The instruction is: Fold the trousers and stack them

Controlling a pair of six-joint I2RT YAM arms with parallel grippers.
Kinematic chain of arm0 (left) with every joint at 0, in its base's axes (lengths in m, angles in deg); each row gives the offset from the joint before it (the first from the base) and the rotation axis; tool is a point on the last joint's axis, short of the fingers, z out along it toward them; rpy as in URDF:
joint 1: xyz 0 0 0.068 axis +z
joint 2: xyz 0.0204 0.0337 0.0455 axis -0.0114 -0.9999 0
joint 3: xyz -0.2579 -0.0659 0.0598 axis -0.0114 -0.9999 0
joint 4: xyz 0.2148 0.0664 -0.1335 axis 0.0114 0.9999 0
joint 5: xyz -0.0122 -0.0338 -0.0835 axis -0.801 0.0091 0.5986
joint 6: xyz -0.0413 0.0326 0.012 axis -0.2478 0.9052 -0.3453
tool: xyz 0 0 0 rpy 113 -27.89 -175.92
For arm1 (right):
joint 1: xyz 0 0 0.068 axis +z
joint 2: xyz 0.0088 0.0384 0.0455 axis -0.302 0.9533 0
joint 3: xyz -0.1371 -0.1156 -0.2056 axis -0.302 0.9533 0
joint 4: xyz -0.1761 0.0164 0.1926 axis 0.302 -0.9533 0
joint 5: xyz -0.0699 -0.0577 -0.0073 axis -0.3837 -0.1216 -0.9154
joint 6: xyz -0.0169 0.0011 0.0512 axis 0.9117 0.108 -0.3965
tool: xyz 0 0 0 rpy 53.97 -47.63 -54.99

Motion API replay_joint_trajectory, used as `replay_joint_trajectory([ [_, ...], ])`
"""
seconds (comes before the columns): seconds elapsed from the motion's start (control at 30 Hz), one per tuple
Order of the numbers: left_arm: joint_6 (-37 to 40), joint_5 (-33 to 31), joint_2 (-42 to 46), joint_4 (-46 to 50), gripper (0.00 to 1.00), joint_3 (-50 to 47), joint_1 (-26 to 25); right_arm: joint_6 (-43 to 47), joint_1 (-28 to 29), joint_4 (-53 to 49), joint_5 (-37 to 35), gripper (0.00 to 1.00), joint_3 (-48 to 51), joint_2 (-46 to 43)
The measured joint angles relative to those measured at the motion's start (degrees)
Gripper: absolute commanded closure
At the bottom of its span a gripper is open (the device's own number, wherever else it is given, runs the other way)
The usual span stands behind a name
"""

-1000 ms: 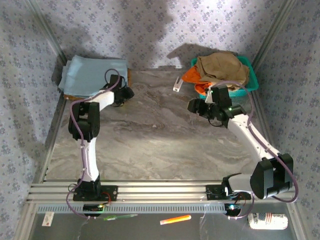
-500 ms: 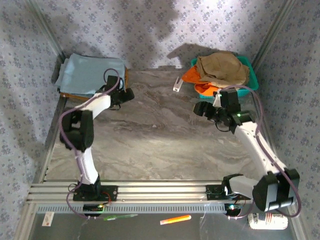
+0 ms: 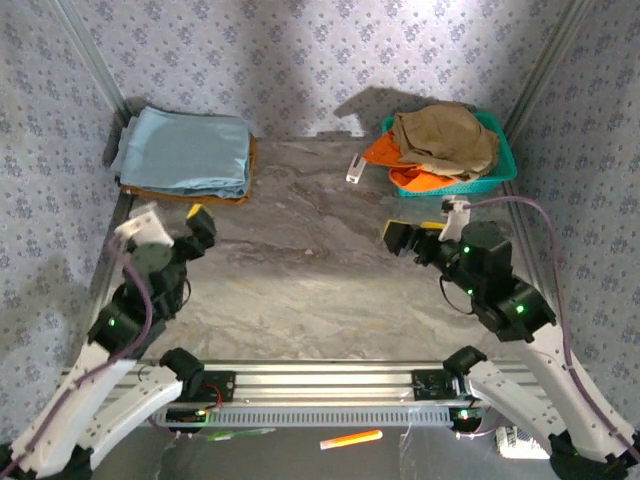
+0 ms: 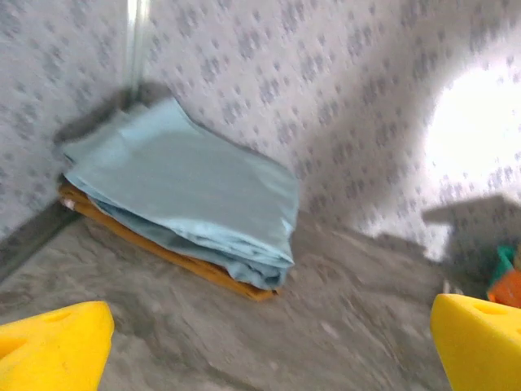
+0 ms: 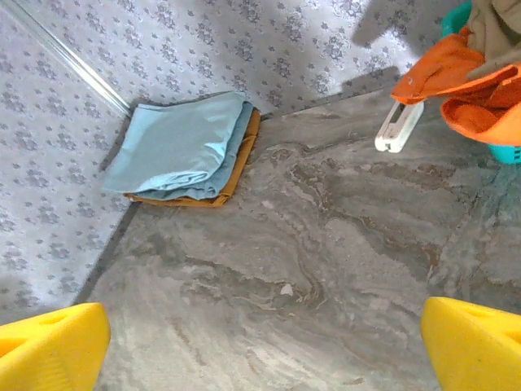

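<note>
Overhead and wrist views of a two-arm station on a marbled grey tabletop (image 3: 320,270) enclosed by patterned walls. The trousers (image 3: 185,150), pale grey-blue and folded into a flat rectangle, lie in the far left corner of the tabletop, close against the walls; the same folded piece appears in the left wrist view (image 4: 187,187) and the right wrist view (image 5: 183,147). They rest on top of a folded orange-brown garment (image 4: 163,252), whose edge shows along the near side of the stack. The left fingers (image 3: 200,220) hang over the left part of the tabletop, nearer than the stack and apart from it, pointing towards it; in the wrist view their yellow pads (image 4: 53,342) sit at opposite lower corners, spread wide, with only bare tabletop between them. The right fingers (image 3: 400,235) hang over the right half of the tabletop, near a teal basket (image 3: 505,160) that stands in the far right corner; their yellow pads (image 5: 472,342) are likewise spread wide and hold nothing. The basket contains a crumpled tan garment (image 3: 445,135) lying over a bright orange garment (image 3: 385,150), part of which spills over the left rim. A small white object (image 3: 354,168) lies on the tabletop just left of the basket, well apart from the stack.
</note>
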Motion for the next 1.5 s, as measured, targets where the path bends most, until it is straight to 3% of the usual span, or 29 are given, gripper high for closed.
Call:
replay_joint_trajectory([
  [0.13, 11.15, 0.63, 9.29, -10.91, 0.0, -17.31, 2.01, 7.54, 1.97, 5.86, -8.98, 0.0, 5.03, 2.01],
  [0.23, 21.75, 7.43, 12.04, -19.17, 0.0, -30.12, 7.76, 16.65, 1.01, 11.3, -13.25, 0.0, 10.8, 2.54],
  [0.33, 28.57, 16.39, 12.37, -28.2, 0.01, -40.87, 14.75, 26.73, -3.72, 16.02, -13.16, 0.0, 15.26, 3.74],
  [0.4, 30.32, 18.82, 9.33, -32.48, 0.0, -44.94, 17.77, 31.54, -8.04, 19.02, -11.23, 0.0, 17.97, 5.22],
  [0.53, 31.41, 22.27, -0.11, -44.06, 0.0, -44.89, 23.71, 37.07, -15.28, 25.31, -5.64, 0.0, 23.85, 7.21],
  [0.63, 31.08, 24.2, -5.55, -50.75, 0.0, -44.85, 27.26, 38.6, -17.31, 29.05, -3.02, 0.0, 27.28, 7.23],
  [0.83, 30.45, 28.3, -14.84, -55.82, 0.0, -43.17, 28.24, 39.26, -19.82, 33.66, 0.0, 0.0, 28.09, 7.23],
  [1.23, 27.63, 33.07, -56.52, -81.24, 0.0, -35.32, 33.03, 39.12, -25.81, 39.12, 4.68, 0.0, 29.46, 11.47],
  [1.5, 26.51, 38.34, -58.14, -71.71, 0.0, -22.25, 35.47, 37.22, -32.09, 54.45, 7.28, 0.0, 36.46, 24.65],
])
